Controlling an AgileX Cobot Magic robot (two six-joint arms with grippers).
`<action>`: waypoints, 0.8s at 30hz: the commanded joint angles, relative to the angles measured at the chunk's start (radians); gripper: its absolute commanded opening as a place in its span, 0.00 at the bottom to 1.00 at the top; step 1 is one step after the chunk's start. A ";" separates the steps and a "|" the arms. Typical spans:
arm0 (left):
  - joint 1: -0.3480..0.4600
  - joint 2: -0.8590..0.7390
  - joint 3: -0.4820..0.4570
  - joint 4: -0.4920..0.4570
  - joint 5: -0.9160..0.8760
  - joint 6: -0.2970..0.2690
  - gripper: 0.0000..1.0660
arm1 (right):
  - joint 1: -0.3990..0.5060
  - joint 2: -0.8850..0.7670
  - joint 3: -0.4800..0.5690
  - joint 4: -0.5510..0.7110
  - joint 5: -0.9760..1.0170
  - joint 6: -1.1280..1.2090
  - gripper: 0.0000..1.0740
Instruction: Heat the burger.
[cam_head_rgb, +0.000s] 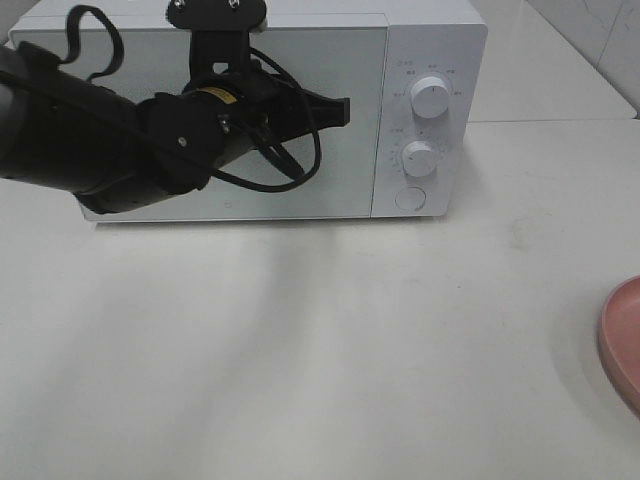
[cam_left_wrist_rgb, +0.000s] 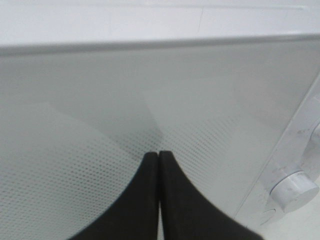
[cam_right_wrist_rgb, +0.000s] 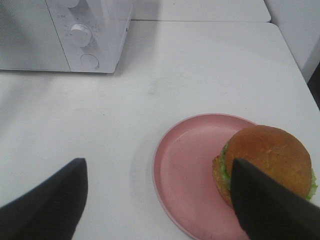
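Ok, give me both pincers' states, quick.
Left pincer: closed, holding nothing, tips by the microwave door.
Right pincer: open, holding nothing, above the plate and burger.

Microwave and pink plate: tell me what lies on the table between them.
Nothing: in the right wrist view only bare white table lies between the microwave and the pink plate holding the burger.

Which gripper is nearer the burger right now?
Right. The right gripper, jaws wide, hangs well above the pink plate with the burger beside one finger. The left gripper, shut, is up at the microwave door.
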 joint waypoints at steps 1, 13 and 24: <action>-0.018 -0.057 0.049 -0.012 0.032 0.039 0.00 | -0.006 -0.029 0.002 -0.001 -0.005 -0.010 0.71; -0.018 -0.273 0.267 -0.012 0.354 0.069 0.02 | -0.006 -0.029 0.002 -0.001 -0.005 -0.010 0.71; 0.139 -0.441 0.345 0.035 0.735 0.069 0.94 | -0.006 -0.029 0.002 -0.001 -0.005 -0.010 0.71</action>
